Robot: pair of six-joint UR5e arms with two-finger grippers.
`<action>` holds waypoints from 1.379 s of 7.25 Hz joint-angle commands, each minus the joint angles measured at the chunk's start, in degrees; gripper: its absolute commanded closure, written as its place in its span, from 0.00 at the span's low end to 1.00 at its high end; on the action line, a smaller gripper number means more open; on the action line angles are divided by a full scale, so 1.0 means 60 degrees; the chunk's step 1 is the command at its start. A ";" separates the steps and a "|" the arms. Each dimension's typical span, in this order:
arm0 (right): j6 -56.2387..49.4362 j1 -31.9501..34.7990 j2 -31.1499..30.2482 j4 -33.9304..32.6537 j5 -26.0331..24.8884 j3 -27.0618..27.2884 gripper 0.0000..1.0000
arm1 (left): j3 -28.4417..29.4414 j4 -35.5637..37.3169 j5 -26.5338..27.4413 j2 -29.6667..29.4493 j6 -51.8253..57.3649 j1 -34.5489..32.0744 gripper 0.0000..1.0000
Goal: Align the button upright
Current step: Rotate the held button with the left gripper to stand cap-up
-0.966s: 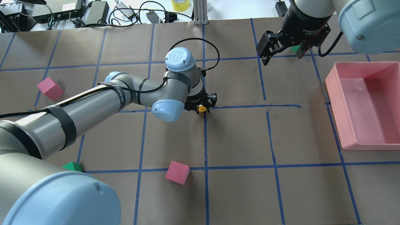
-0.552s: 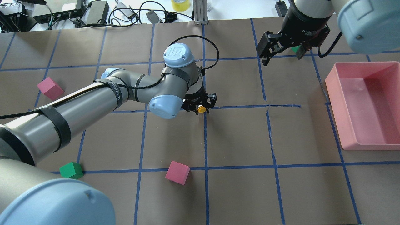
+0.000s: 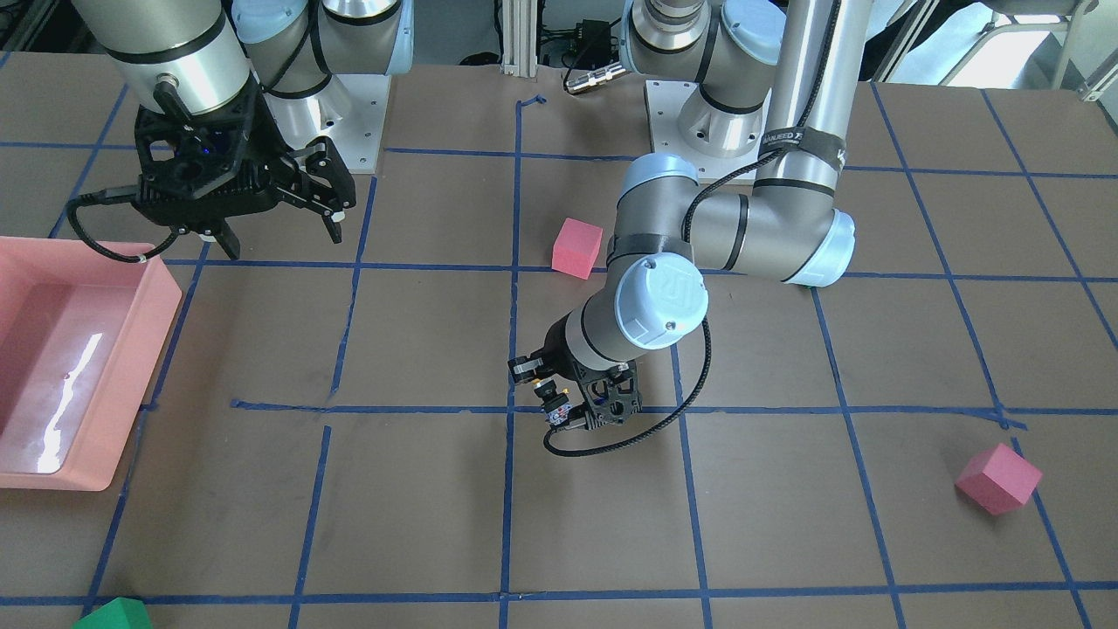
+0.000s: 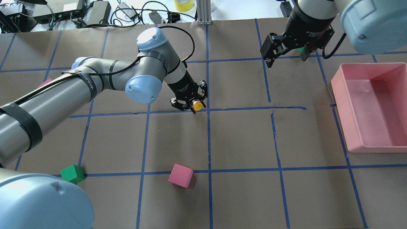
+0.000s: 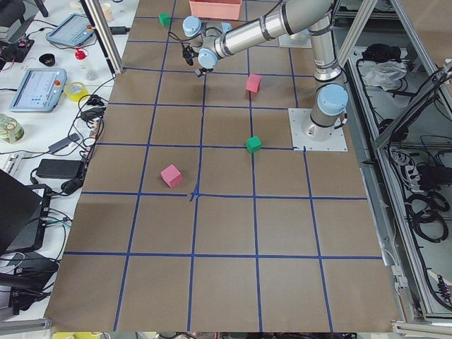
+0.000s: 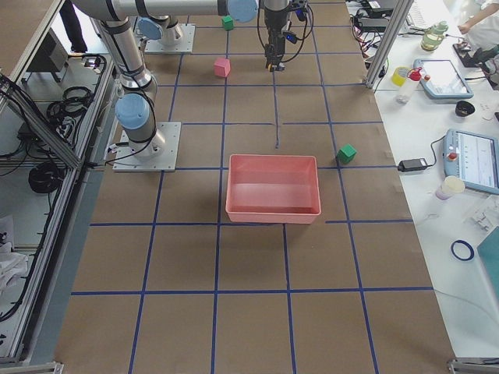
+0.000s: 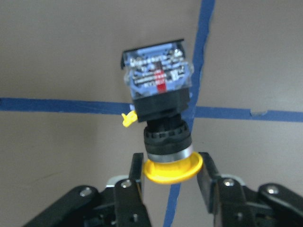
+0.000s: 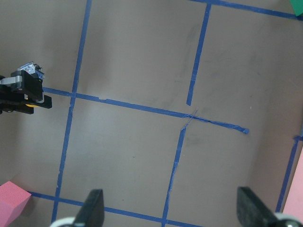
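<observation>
My left gripper point(image 4: 194, 106) is shut on the button point(image 4: 198, 106), with its fingers point(image 7: 130, 182) clamped on both sides of the round yellow cap point(image 7: 173, 168). The button's black body and clear, labelled base point(image 7: 157, 78) point away from the wrist, over a crossing of blue tape. From the front, the button point(image 3: 556, 406) point(image 3: 568, 409) sits low at the tilted gripper; I cannot tell if it touches the table. My right gripper point(image 4: 286, 55) is open and empty, far to the right and raised above the table; it also shows from the front point(image 3: 275, 231).
A pink bin point(image 4: 372, 65) stands at the right edge. A pink cube point(image 4: 180, 175) and a green cube point(image 4: 72, 173) lie in the near half. Another pink cube point(image 4: 44, 83) peeks out behind my left arm. A green cube point(image 4: 300, 50) lies under the right gripper.
My left arm has swung its wrist round and back, so the gripper now tilts. The button, still gripped by its cap, has shifted slightly left. The right gripper has barely moved.
</observation>
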 commanded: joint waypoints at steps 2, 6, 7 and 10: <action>0.0000 0.0004 0.0019 -0.0010 -0.0015 0.0027 0.00 | -0.0297 -0.0044 -0.3958 -0.0109 -0.2873 0.0652 1.00; 0.0088 0.0004 0.0122 0.0251 -0.0015 0.0027 0.00 | -0.2126 0.0001 -0.7315 -0.0227 -0.1141 0.1500 1.00; 0.0030 0.0004 0.0122 0.0326 0.0000 0.0013 0.00 | -0.2305 -0.0072 -0.7556 -0.0300 -0.0727 0.1619 1.00; -0.0014 -0.0011 0.0122 0.0327 -0.0044 0.0013 0.00 | -0.2365 -0.0116 -0.7704 -0.0914 -0.0151 0.1811 1.00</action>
